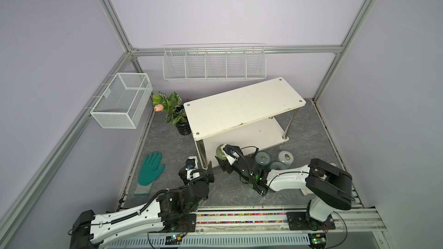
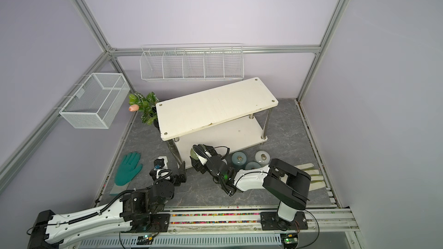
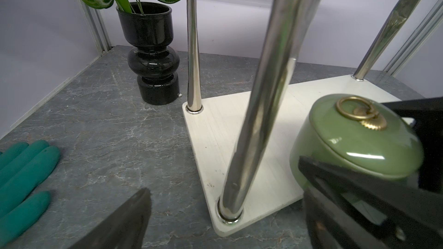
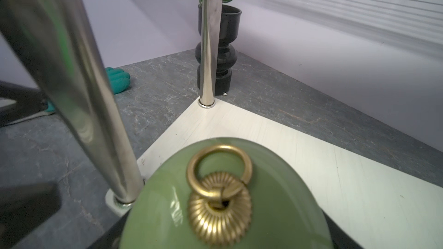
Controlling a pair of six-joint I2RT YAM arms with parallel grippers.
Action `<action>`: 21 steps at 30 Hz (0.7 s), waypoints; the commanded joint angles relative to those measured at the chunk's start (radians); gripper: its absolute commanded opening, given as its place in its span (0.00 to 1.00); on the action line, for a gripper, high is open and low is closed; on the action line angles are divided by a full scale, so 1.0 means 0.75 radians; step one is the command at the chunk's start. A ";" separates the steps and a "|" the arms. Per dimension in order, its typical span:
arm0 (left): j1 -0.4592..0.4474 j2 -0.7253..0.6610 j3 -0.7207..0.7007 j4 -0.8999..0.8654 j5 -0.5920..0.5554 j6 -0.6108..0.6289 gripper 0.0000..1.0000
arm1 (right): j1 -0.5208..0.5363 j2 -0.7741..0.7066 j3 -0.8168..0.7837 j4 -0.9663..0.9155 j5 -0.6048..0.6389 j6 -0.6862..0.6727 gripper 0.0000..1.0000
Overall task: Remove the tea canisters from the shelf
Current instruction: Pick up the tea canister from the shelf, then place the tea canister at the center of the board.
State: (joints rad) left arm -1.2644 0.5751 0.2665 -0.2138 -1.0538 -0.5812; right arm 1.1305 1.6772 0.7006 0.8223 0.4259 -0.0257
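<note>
The near chrome leg (image 3: 263, 92) of the shelf (image 1: 242, 106) stands right before the gap of my wide-open left gripper (image 3: 224, 178) and blocks the straight way in. Just beside it, the olive green canister (image 3: 354, 144) clamped in my right gripper (image 1: 222, 158) fills that corner. The rest of the lower board (image 4: 311, 164) is bare, and the floor (image 1: 227, 195) between my arms is free; pale blue canisters (image 1: 262, 159) stand at the right.

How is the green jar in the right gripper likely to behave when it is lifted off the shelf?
The green jar looks glossy, so it may slip in the right gripper. A seam under its lid suggests the lid could shift. The brass ring looks hinged and would probably flop if tilted.
</note>
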 commanded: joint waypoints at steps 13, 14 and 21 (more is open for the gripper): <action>-0.006 -0.041 -0.028 0.009 -0.025 0.020 1.00 | 0.170 -0.223 -0.111 -0.129 0.043 0.072 0.65; -0.006 -0.043 -0.028 0.009 -0.025 0.021 1.00 | 0.173 -0.232 -0.118 -0.139 0.032 0.079 0.65; -0.006 -0.045 -0.033 0.021 -0.015 0.034 1.00 | 0.190 -0.217 -0.130 -0.156 -0.049 0.146 0.65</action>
State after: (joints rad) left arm -1.2644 0.5495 0.2550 -0.2134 -1.0534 -0.5663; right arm 1.2652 1.5391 0.6075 0.6357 0.4171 0.0402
